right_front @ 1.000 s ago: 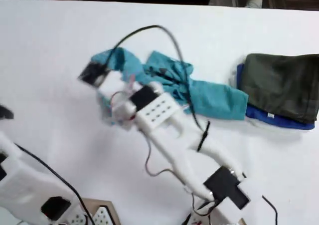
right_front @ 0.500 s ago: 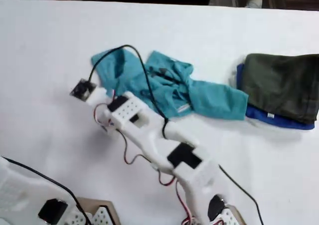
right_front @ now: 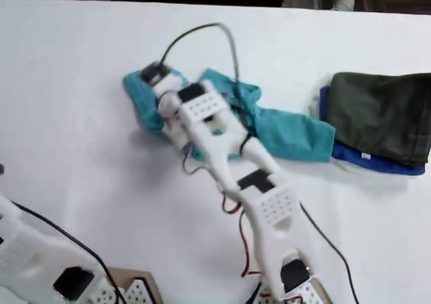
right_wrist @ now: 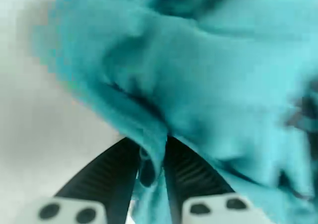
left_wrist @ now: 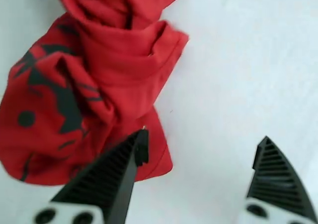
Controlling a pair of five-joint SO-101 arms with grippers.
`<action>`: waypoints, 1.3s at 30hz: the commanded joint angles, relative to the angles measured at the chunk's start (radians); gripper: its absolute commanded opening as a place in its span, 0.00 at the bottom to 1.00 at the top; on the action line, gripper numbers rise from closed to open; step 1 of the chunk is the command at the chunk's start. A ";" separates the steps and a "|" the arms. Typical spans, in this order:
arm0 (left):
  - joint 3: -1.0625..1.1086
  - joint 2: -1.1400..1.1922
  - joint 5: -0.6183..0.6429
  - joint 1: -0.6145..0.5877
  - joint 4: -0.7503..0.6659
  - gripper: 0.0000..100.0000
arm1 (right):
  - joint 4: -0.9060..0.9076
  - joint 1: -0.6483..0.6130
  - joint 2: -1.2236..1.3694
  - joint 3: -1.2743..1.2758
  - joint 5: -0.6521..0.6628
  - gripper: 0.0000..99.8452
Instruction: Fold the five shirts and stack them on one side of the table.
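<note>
The right end effector [right_wrist: 151, 152] is clamped on a fold of the teal shirt [right_wrist: 223, 85]. The left end effector [left_wrist: 203, 139] hangs spread apart, the crumpled red shirt [left_wrist: 99, 75] just below it, off to one side.

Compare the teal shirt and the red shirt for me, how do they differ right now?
The teal shirt is pinched in the shut right gripper; the red shirt lies free by the open left gripper. The teal shirt sprawls across the table; the red shirt is bunched up. Both are crumpled, unfolded.
</note>
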 commanded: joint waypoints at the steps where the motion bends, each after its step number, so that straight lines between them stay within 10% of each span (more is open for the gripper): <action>1: -0.002 -0.009 0.000 0.060 -0.008 0.35 | 0.156 0.071 -0.033 -0.173 0.005 0.02; 12: -0.001 -0.008 0.002 0.284 -0.008 0.35 | 0.374 0.309 -0.519 -0.261 0.259 0.02; 28: 0.007 0.002 0.124 0.750 0.006 0.35 | 0.260 0.424 -1.435 0.908 0.417 0.02; 39: 0.008 0.150 -0.080 0.858 0.025 0.35 | 0.056 0.503 -1.561 1.197 0.433 0.02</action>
